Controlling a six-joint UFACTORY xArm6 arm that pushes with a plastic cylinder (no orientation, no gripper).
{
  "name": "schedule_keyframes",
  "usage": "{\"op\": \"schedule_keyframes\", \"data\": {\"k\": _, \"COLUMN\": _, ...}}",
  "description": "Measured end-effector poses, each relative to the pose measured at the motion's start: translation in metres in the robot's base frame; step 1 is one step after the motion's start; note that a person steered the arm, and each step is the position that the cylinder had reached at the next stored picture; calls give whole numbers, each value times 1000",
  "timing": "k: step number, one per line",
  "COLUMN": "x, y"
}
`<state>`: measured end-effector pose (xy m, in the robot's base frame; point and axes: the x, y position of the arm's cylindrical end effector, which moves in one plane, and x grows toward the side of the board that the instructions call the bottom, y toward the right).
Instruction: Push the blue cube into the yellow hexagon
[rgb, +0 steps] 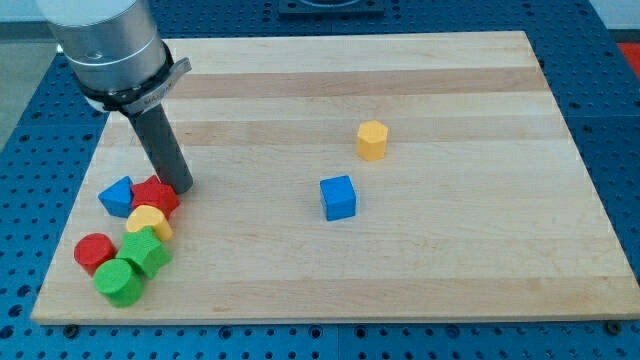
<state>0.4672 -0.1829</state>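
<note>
Where the dark rod comes down from the grey arm at the view's upper left, my tip (181, 186) rests on the surface (450, 260) just above the red block (155, 197), touching it or nearly so; there are no fingers on this rod, so nothing is spread, pressed together or pinching.

Around the tip sits a tight cluster at the view's lower left. The red block has a blue triangular block (117, 196) just to its left, and a yellow block (149, 222) with a rounded top just below it. Further down come a green block (146, 251), a red cylinder (94, 252) to its left, and a green cylinder (119, 282) lowest of all, each touching or nearly touching its neighbours.

Well apart from the tip, near the middle of the surface, lies the blue cube (338, 197). The yellow hexagon (372, 140) stands above it and slightly to the view's right, near but not touching it.
</note>
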Motion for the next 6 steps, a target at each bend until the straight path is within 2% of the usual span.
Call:
{"op": "schedule_keyframes", "data": {"k": 2, "x": -15, "y": 37}}
{"op": "schedule_keyframes", "data": {"k": 4, "x": -15, "y": 129}}
{"op": "schedule_keyframes", "data": {"k": 5, "x": -6, "y": 167}}
{"op": "schedule_keyframes", "data": {"k": 6, "x": 15, "y": 177}}
